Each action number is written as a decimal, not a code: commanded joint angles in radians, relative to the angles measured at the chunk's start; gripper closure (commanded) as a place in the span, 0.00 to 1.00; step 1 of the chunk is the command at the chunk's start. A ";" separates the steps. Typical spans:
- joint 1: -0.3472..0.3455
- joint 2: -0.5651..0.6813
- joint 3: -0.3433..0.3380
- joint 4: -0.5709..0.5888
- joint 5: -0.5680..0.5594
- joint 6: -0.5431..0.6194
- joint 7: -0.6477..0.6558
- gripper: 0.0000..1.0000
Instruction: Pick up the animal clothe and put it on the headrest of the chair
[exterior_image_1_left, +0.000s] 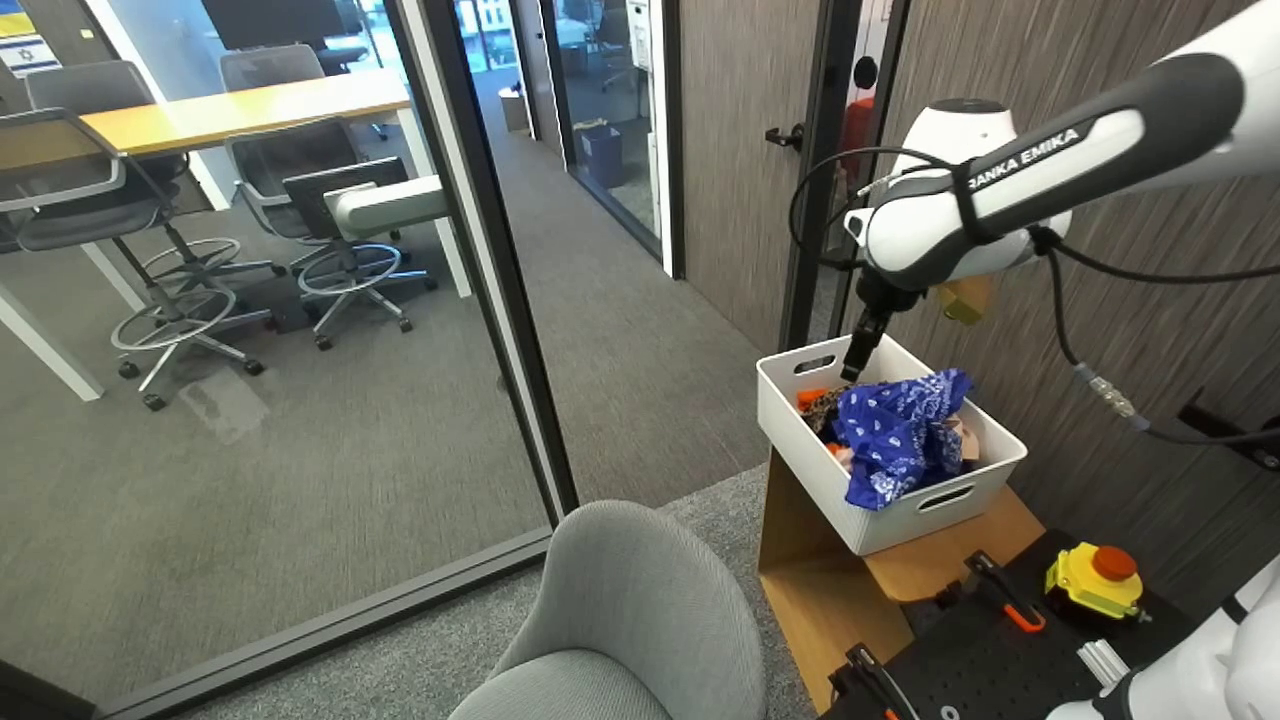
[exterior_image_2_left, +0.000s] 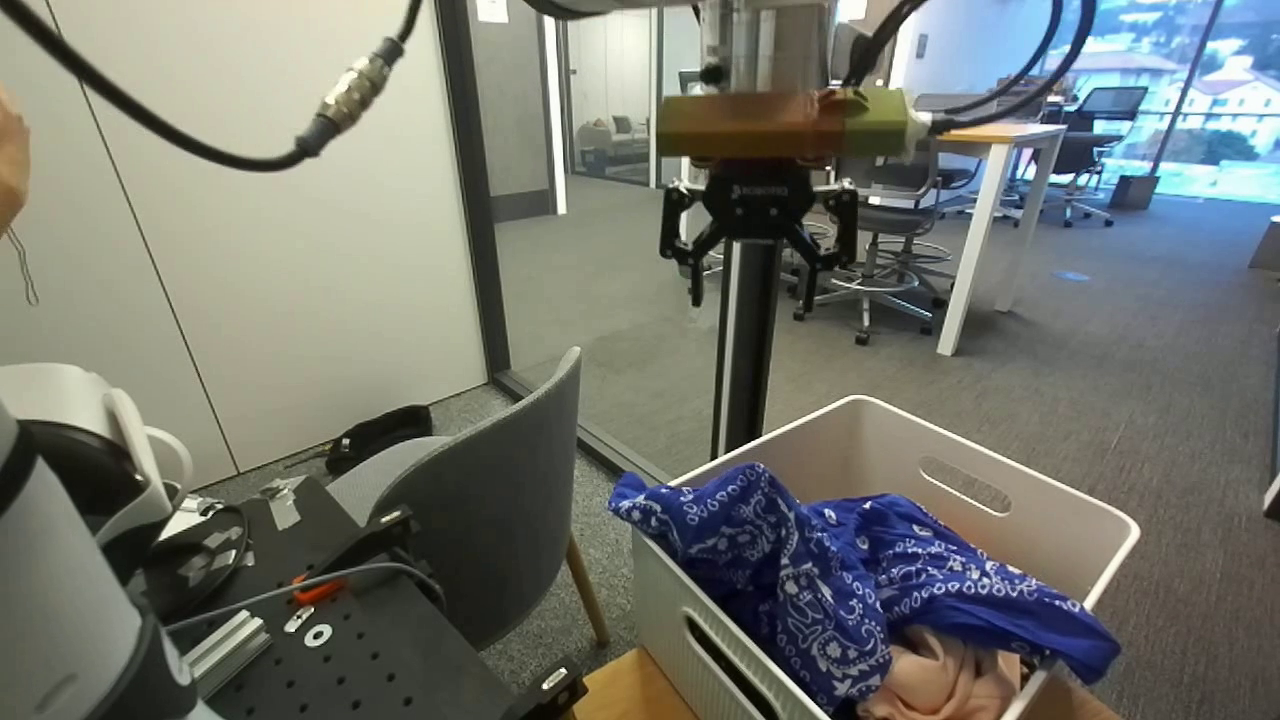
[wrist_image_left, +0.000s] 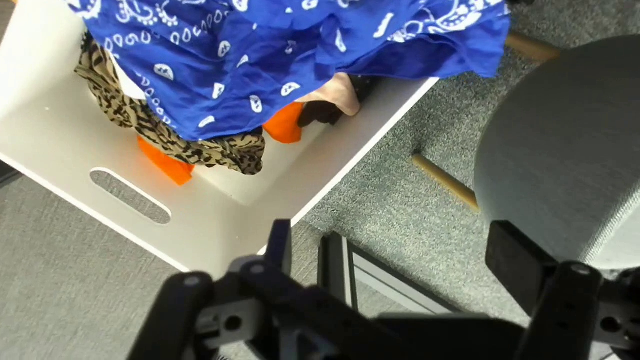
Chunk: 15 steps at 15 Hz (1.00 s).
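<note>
The animal-print cloth, tan with black spots, lies in a white box, partly under a blue patterned bandana. A small part of the animal-print cloth shows in an exterior view beside the bandana; in an exterior view with the box up close, it is hidden. My gripper is open and empty, above the floor just outside the box, near its far corner, touching nothing; its fingers also show in the wrist view. The grey chair stands beside the box; its backrest shows at right in the wrist view.
Orange and peach cloths also lie in the box. The box stands on a wooden stand. A black perforated board holds a yellow-red emergency stop. A framed glass wall stands behind the chair.
</note>
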 joint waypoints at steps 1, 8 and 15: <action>-0.027 0.207 0.013 0.128 0.087 0.037 -0.241 0.00; -0.223 0.553 0.109 0.335 0.059 0.086 -0.565 0.00; -0.297 0.802 0.123 0.589 -0.124 0.165 -0.558 0.00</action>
